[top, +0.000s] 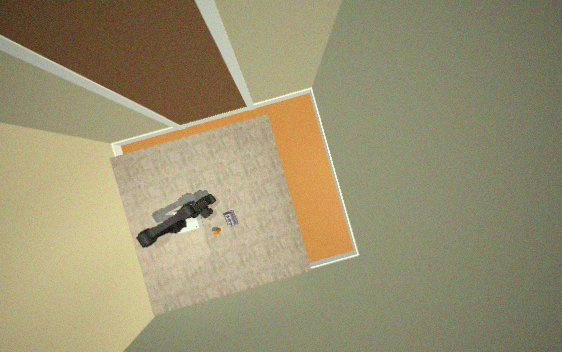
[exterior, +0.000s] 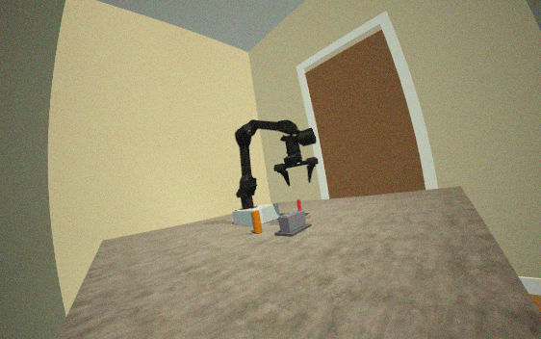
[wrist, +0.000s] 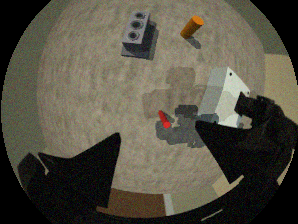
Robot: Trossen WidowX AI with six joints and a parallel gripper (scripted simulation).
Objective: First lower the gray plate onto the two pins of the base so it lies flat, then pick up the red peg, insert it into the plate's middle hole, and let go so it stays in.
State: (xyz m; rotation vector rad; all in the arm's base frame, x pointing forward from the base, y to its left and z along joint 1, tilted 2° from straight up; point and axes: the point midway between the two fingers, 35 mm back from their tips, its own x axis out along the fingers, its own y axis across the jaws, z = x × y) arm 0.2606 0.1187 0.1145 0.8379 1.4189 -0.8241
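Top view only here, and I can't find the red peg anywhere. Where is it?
Observer: The red peg stands upright on the table, beyond the gray plate in the exterior view.
Operator: Is the end effector holding anything?
Observer: No. The end effector hangs open, high above the peg, with nothing between its fingers.
Operator: And the plate?
Observer: The wrist view shows it on its base, three holes facing up, none holding the peg.
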